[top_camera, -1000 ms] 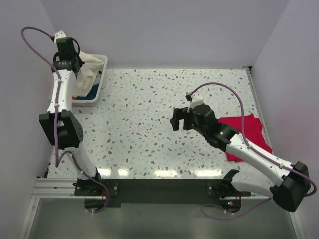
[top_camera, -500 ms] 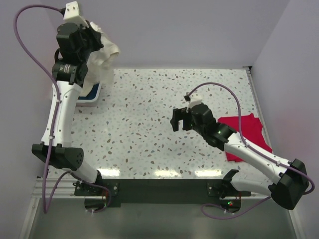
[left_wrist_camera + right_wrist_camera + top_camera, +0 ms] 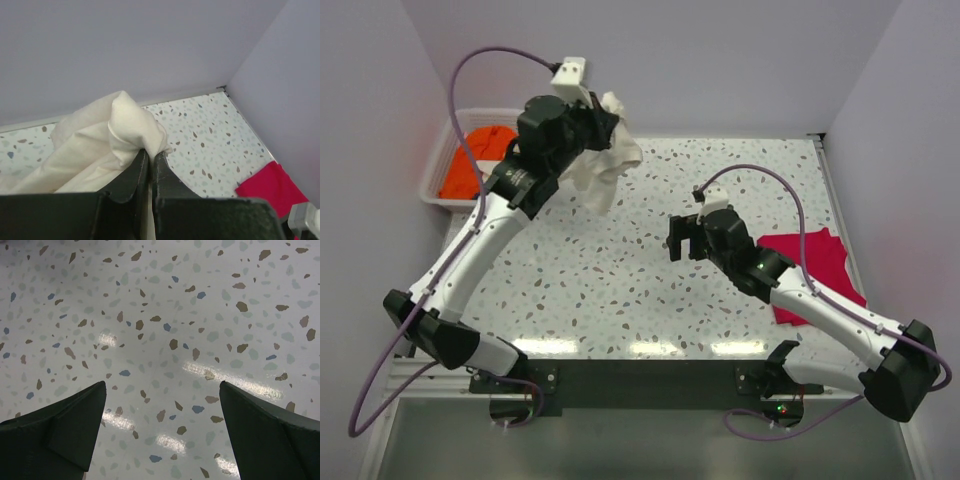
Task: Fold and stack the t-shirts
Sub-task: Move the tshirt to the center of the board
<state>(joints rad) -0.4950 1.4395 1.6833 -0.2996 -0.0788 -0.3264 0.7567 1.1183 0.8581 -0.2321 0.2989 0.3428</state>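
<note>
- left gripper (image 3: 150, 156) pinched tight on a bunched fold of the cream t-shirt (image 3: 608, 162), fingers nearly touching, cloth spilling over the tips.
- shirt lifted off the table (image 3: 610, 290), hanging crumpled below and right of the gripper, over the far side, left of centre.
- right gripper (image 3: 162, 387) spread wide, nothing between the fingers, hovering over bare speckled tabletop around the middle, well apart from the cream shirt.
- red t-shirt (image 3: 817, 262) lying flat on the right side of the table, its near-left part tucked under the right arm (image 3: 820, 305).
- orange t-shirt (image 3: 478, 160) in the white bin (image 3: 438, 165) at the far-left corner; bin's right side hidden behind the left arm (image 3: 470, 255).
- left wrist view: shirt's lower part cut off by the frame edge and gripper body; can't tell how much cloth sits between the fingers.
- cream shirt too bunched to make out collar or sleeves.
- red shirt's fold state hard to tell from above; only a corner showing in the left wrist view.
</note>
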